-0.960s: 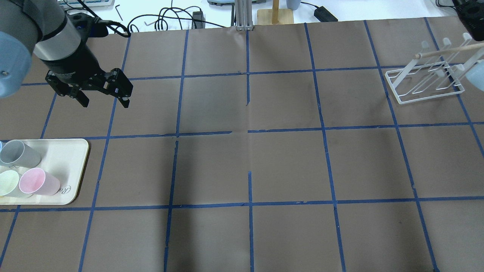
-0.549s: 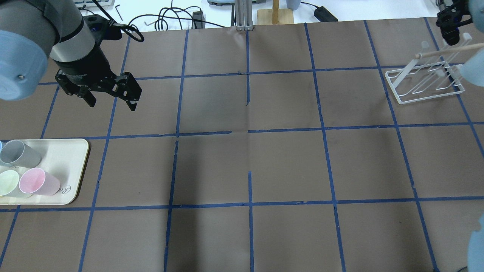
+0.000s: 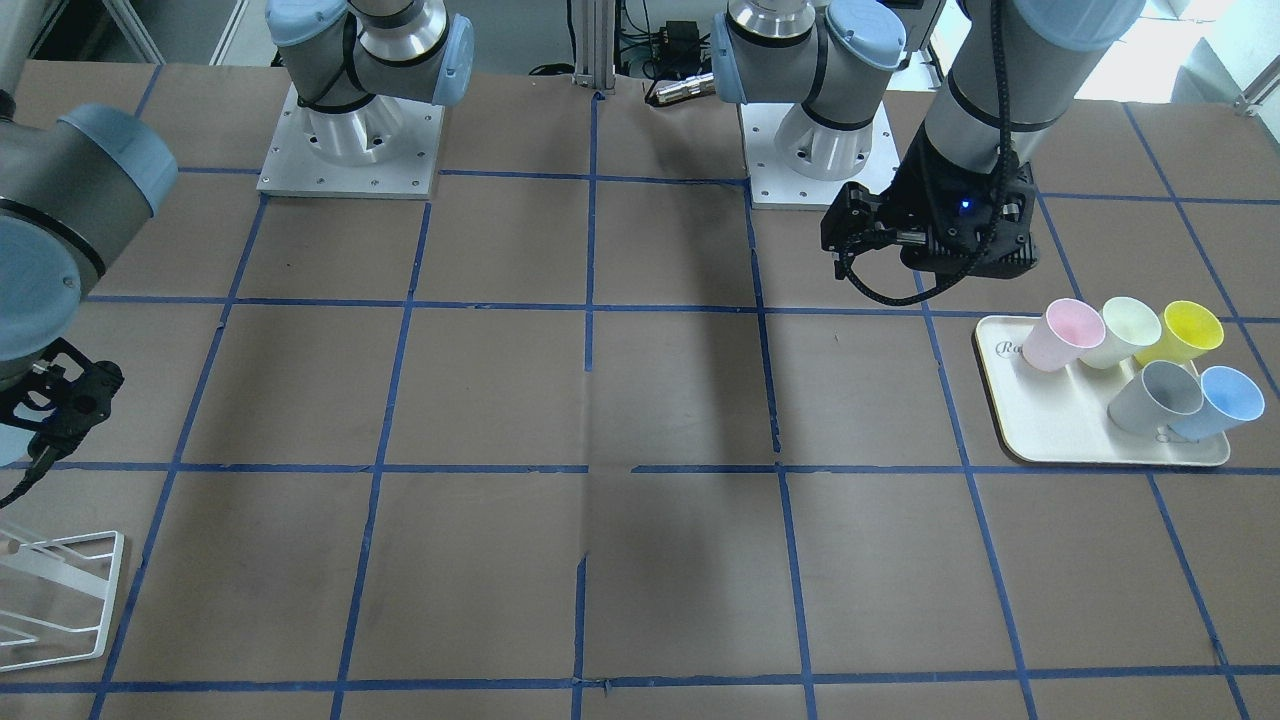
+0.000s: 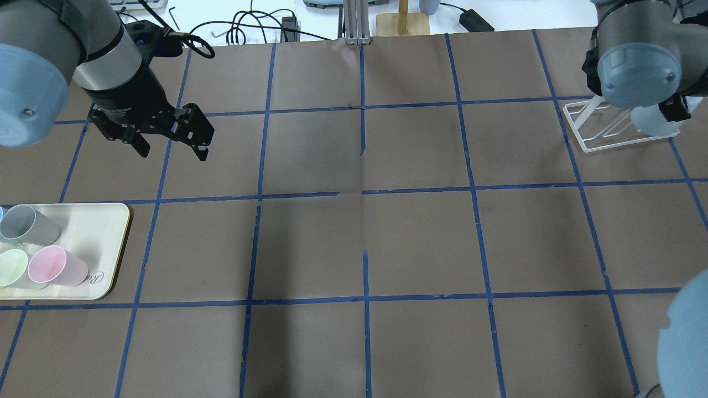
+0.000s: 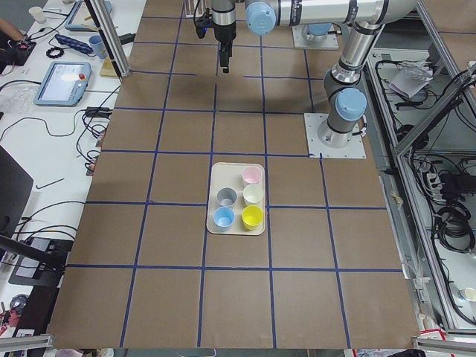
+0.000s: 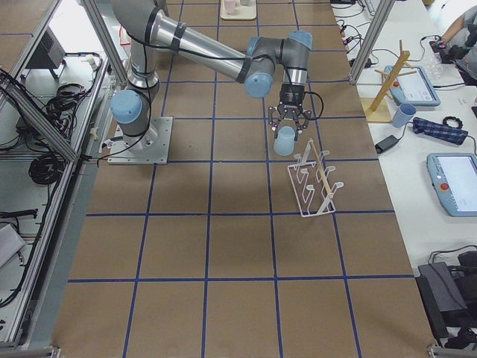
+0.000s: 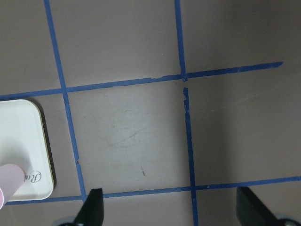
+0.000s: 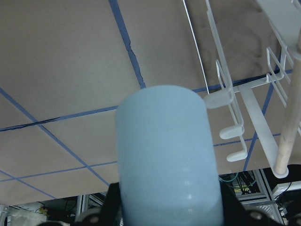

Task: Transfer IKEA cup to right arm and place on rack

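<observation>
My right gripper [image 8: 164,216] is shut on the IKEA cup [image 8: 164,155], a pale powder-blue tumbler that fills the right wrist view. The white wire rack [image 8: 235,117] with its wooden-tipped peg is just to the cup's right. In the overhead view the cup [image 4: 652,120] shows under the right arm's blue joint cap, over the rack [image 4: 603,138]. In the exterior right view the cup [image 6: 284,140] hangs just behind the rack [image 6: 313,183]. My left gripper [image 4: 172,145] is open and empty above the table's far left part.
A cream tray [image 3: 1050,430] at the robot's left holds a pink cup [image 3: 1060,335], pale green, yellow, grey [image 3: 1150,395] and sky-blue [image 3: 1220,400] cups. The tray corner [image 7: 23,141] shows in the left wrist view. A wooden stand [image 4: 402,22] sits beyond the mat.
The right arm has swung into the overhead view and now covers the back of the rack, with the cup still in its gripper. The left gripper has drifted slightly right and nearer.
</observation>
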You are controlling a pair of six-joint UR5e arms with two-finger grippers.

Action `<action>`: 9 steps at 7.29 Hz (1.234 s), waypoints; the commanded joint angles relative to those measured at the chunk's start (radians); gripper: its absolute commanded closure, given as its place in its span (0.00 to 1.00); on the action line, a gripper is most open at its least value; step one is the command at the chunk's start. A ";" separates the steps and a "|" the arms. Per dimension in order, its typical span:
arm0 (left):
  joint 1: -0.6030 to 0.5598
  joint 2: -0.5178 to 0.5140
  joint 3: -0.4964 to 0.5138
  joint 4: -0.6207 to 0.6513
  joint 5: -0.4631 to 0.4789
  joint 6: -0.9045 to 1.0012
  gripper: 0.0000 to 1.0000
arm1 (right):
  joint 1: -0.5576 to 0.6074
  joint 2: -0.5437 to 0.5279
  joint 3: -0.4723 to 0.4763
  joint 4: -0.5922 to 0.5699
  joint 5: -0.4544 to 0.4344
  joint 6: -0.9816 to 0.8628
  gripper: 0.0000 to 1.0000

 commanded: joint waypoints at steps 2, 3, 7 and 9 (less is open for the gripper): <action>-0.005 0.008 0.012 -0.013 -0.004 -0.002 0.00 | 0.001 0.028 0.005 -0.102 0.002 -0.023 0.78; -0.005 0.007 0.012 -0.018 -0.001 -0.002 0.00 | 0.001 0.040 0.015 -0.151 0.005 -0.028 0.79; -0.005 0.004 0.012 -0.018 -0.004 -0.014 0.00 | -0.005 0.076 0.002 -0.202 0.010 -0.053 0.79; -0.005 0.011 0.007 -0.021 -0.004 -0.016 0.00 | -0.005 0.079 0.005 -0.217 0.017 -0.053 0.79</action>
